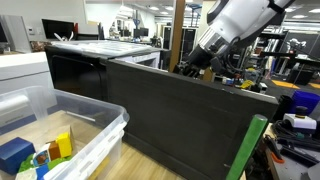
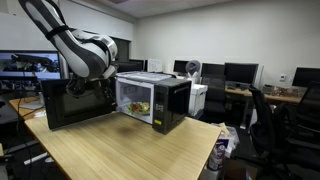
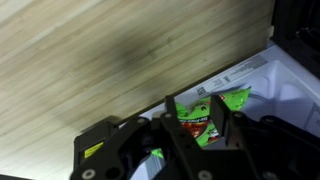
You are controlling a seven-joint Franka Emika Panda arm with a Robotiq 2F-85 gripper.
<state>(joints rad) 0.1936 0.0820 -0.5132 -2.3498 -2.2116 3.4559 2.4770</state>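
Now pincer (image 3: 200, 112) stands half-closed short of green packet (image 3: 236, 98); no contact.

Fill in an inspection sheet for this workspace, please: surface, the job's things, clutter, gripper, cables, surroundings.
Surface: wooden table, carries the microwave.
Job's things: green packet inside the microwave; the microwave's door is swung open.
Clutter: clear plastic bin holding coloured blocks.
Grippers: gripper is clear of the green packet; it holds nothing.
Cables: black ones beside the table.
Surroundings: office desks with monitors and a chair.
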